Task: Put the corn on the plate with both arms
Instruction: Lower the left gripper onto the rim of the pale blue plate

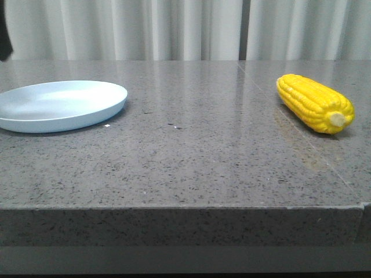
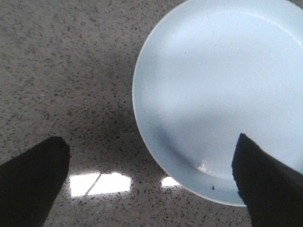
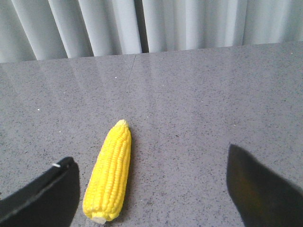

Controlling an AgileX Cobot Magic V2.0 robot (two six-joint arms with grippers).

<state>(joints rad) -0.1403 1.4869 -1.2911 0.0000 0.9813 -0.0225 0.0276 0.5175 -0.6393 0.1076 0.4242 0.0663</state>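
The yellow corn [image 1: 315,103] lies on the grey stone table at the right, its cream stub end toward the front. The pale blue plate [image 1: 58,104] sits empty at the left. Only part of my left gripper shows in the front view. In the left wrist view my left gripper [image 2: 151,184] is open and empty above the table, with the plate [image 2: 218,94] under its one finger [image 2: 265,189]. In the right wrist view my right gripper [image 3: 151,189] is open and empty; the corn [image 3: 111,172] lies between the fingers, close to one finger [image 3: 42,198].
The grey speckled table [image 1: 191,156] has its front edge near the camera. Pale curtains [image 1: 185,29] hang behind the table's far edge. A dark shape [image 1: 4,35] shows at the upper left border.
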